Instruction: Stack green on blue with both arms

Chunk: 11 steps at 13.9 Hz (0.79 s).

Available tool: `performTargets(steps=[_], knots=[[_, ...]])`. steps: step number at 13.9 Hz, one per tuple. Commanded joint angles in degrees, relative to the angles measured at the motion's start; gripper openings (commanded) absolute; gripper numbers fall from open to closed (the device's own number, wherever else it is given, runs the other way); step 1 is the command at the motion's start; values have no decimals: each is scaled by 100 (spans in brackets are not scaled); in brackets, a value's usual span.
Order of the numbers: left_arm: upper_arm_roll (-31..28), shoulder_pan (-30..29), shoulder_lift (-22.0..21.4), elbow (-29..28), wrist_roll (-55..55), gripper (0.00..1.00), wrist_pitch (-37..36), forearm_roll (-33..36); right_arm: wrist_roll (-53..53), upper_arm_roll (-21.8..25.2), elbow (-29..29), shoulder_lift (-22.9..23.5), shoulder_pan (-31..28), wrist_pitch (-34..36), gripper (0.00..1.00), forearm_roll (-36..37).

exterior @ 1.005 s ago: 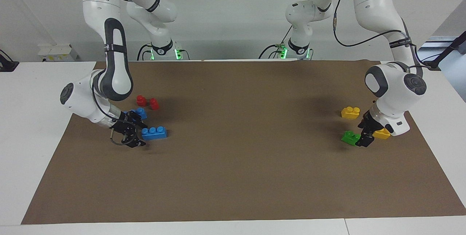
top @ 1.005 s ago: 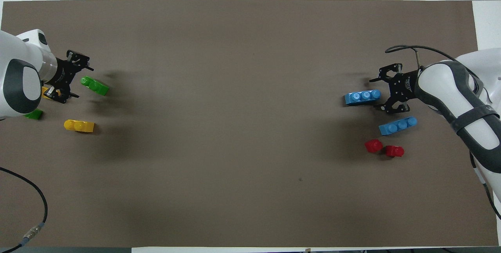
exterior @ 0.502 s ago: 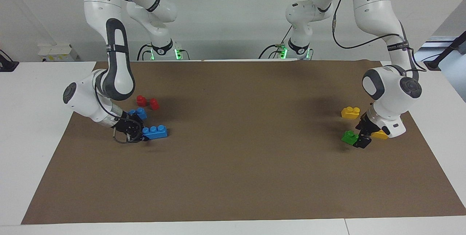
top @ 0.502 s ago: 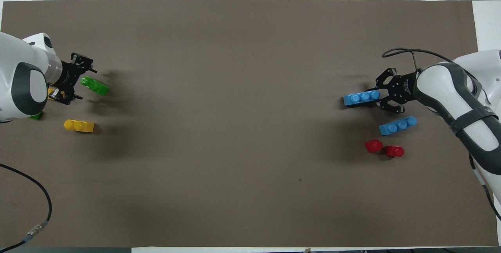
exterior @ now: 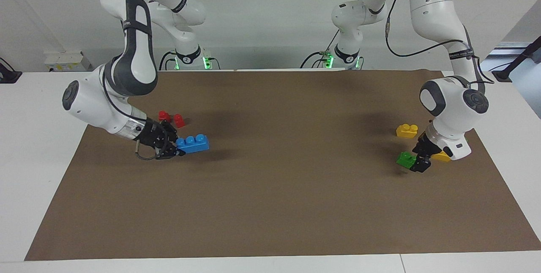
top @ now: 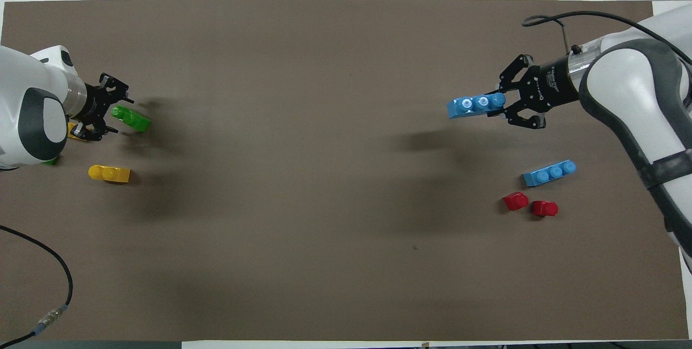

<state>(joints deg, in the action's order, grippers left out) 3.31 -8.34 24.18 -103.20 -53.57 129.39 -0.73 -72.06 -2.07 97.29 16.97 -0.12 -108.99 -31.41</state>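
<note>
The right gripper [exterior: 172, 149] grips one end of a blue brick [exterior: 192, 143] raised over the mat [exterior: 270, 205], while the left gripper [exterior: 418, 159] is closing around a green brick [exterior: 405, 159] low at its own end, so the stacking is not yet done.

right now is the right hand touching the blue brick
Touching. In the facing view the right hand is shut on the end of the blue brick, holding it raised over the brown mat.

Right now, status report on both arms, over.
Right gripper shut on blue brick, lifted. Left gripper around green brick, on the mat. Centre unobstructed.
</note>
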Motion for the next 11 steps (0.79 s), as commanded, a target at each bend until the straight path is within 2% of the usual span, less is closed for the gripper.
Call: performTargets(steps=[1,2,3,5,7,11], knots=[[-23,51,-27,-104,-83,22,183,73,-535,4,88,-238,757,-8,0,-137],[-23,51,-27,-87,-83,3,183,82,-911,13,97,-247,1099,-96,0,-129],[-23,51,-27,-78,-74,0,166,82,-1245,13,166,-265,1433,-279,0,-128],[-14,51,-36,-25,-66,0,87,82,-1573,13,551,-405,1961,-806,0,-120],[3,51,-106,-8,-100,0,-53,65,-2125,13,1131,-563,2348,-1674,0,-120],[47,69,-843,-34,-520,0,-870,3,-2724,5,1993,-634,2938,-3100,0,-120]])
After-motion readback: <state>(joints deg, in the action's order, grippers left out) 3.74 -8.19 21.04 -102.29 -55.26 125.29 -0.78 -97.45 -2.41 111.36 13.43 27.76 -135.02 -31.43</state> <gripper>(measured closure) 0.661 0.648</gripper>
